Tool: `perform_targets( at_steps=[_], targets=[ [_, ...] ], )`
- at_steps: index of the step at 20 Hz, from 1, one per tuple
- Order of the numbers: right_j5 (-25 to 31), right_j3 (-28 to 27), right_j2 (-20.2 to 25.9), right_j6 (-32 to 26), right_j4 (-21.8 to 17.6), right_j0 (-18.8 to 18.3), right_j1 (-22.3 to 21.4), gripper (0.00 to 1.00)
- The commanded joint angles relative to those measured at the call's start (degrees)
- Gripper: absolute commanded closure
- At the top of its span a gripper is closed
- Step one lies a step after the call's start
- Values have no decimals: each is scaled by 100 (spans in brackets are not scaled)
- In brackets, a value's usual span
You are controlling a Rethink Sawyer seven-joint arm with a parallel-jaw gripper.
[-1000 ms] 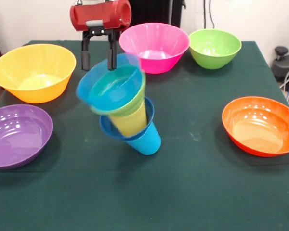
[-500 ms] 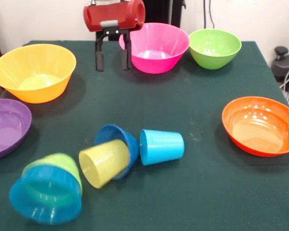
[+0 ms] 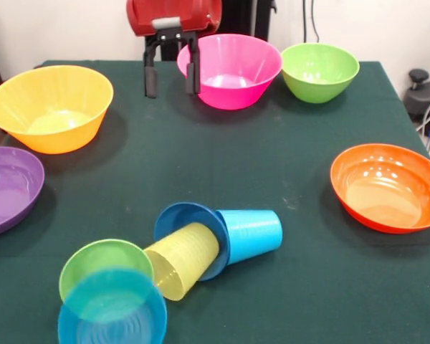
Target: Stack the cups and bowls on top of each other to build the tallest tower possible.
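The tower lies toppled on the green table near the front. The light blue cup point(image 3: 252, 234) lies on its side, its mouth toward the dark blue bowl point(image 3: 188, 218) that stands on edge against it. The ribbed yellow cup point(image 3: 180, 259) lies on its side, its base in the dark blue bowl. The small lime green bowl point(image 3: 100, 264) and the light blue bowl point(image 3: 115, 315) lie tipped at the front left, blurred. My gripper point(image 3: 171, 77) hangs open and empty at the back, left of the pink bowl point(image 3: 231, 68), far from the fallen pieces.
A yellow-orange bowl point(image 3: 51, 106) stands at the left, a purple bowl point(image 3: 6, 188) at the left edge, a green bowl point(image 3: 319, 71) at the back right, an orange bowl point(image 3: 388, 186) at the right.
The leaning tower fell over and came apart toward the front left. The pieces have since rolled and shifted. My gripper rose and moved right toward the pink bowl, still open.
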Motion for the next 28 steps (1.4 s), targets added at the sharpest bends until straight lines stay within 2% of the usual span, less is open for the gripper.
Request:
perform_targets(
  at_steps=[1,11,21,28],
  targets=[
    [800,103,159,396,185,330,1,0],
    [1376,46,423,203,520,239,-512,0],
    [2053,-362,306,-8,827,408,-1158,0],
    [2354,-593,465,-135,920,344,-1211,0]
  ],
)
